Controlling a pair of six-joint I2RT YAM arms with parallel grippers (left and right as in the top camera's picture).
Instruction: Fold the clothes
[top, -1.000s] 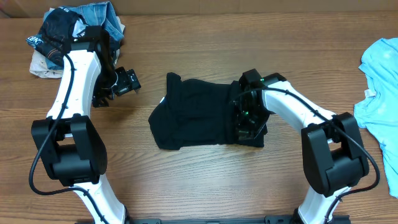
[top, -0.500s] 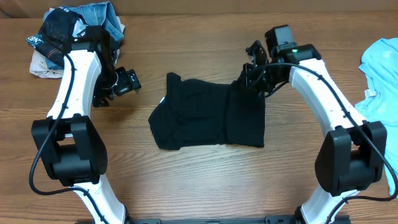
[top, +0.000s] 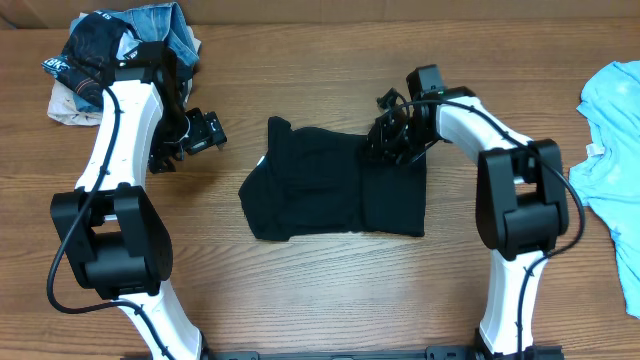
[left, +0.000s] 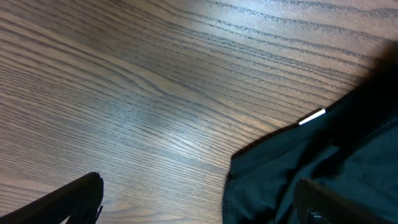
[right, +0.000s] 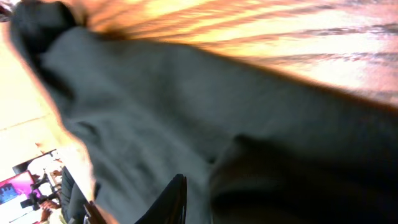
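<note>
The black shirt lies folded into a rough rectangle at the middle of the table, its small white neck label at the left edge. My right gripper is down on the shirt's upper right edge. In the right wrist view one finger shows close to centre against black fabric, and a dark bunch of cloth hides the other. My left gripper is open and empty, left of the shirt; its wrist view shows the shirt's corner and label. The light blue T-shirt lies at the right edge.
A pile of other garments, denim and dark cloth over something pale, sits at the back left corner. Bare wooden tabletop lies in front of the black shirt and between it and the blue T-shirt.
My right gripper rose off the shirt's right part to the back right, then came down left onto the upper right edge. The left arm has not moved.
</note>
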